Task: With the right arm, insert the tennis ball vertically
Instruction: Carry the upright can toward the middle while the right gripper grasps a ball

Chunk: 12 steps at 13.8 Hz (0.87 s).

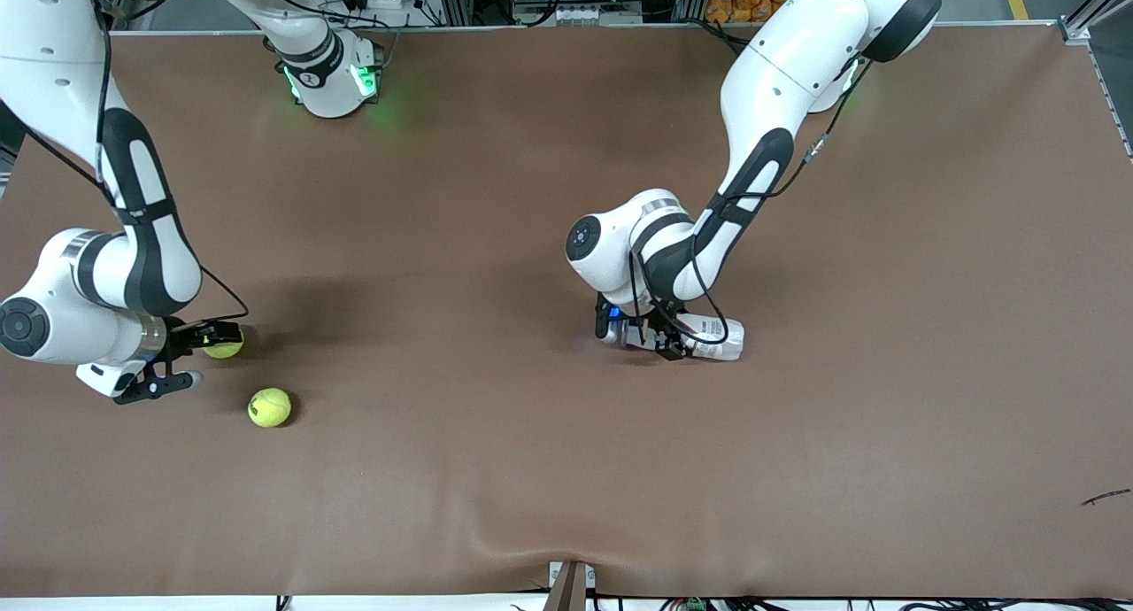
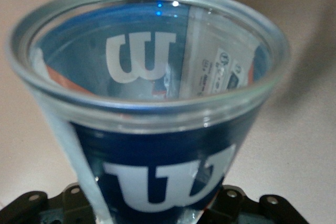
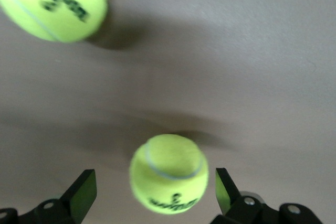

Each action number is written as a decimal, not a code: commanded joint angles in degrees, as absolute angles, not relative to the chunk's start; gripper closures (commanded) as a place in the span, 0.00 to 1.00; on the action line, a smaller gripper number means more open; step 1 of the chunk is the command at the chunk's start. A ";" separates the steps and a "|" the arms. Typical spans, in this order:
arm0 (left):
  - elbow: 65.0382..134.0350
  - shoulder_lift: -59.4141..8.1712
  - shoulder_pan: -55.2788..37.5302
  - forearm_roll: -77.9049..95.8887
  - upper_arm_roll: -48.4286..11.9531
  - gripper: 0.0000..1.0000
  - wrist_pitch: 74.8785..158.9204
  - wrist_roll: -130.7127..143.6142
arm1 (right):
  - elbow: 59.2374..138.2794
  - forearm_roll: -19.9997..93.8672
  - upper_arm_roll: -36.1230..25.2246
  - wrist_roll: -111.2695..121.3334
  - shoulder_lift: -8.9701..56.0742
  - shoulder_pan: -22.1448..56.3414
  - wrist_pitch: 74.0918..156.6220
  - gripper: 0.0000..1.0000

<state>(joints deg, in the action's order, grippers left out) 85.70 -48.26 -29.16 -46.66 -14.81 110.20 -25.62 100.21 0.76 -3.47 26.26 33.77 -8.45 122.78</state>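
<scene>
We see the right gripper [image 1: 181,356] low over the table [image 1: 549,469] at the right arm's end, its jaws spread wide and holding nothing. In the right wrist view the two dark fingers [image 3: 84,192] stand apart on either side of a tennis ball [image 3: 169,173], with clear gaps between pads and felt, so the ball is framed but not gripped. From the front view that ball [image 1: 225,346] rests on the brown surface just beside the fingertips, partly hidden by them. A second tennis ball [image 1: 269,407] lies nearer to the front camera, close by and apart from the gripper; the right wrist view shows it [image 3: 52,1] as well. Toward the middle of the table we find the left gripper [image 1: 651,336] clamped on a clear tennis ball can [image 1: 712,336] lying on its side. The left wrist view looks into the can's open mouth [image 2: 152,61], with its blue label and white logo visible through the wall.
</scene>
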 commanded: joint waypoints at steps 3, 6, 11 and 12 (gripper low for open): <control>84.02 -49.22 -29.71 -47.46 -15.03 0.29 110.21 -24.26 | 101.06 -0.09 -2.46 27.60 34.80 -10.54 123.22 0.00; 82.80 -47.64 -30.06 -47.11 -17.65 0.28 110.21 -22.33 | 101.25 0.26 -2.46 27.60 34.80 -10.63 123.40 0.00; 76.29 -47.72 -29.71 -45.62 -27.41 0.27 114.32 -2.16 | 101.34 0.70 -2.37 27.51 34.98 -10.81 123.49 0.26; 76.29 -47.64 -29.36 -45.53 -28.29 0.27 117.56 2.76 | 101.34 0.70 -2.37 27.51 34.98 -10.81 123.49 0.47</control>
<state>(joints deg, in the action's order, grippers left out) 77.29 -47.89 -29.85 -46.30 -27.01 113.46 -4.53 100.58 0.84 -3.45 27.12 35.24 -9.53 122.92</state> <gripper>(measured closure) 0.269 0.031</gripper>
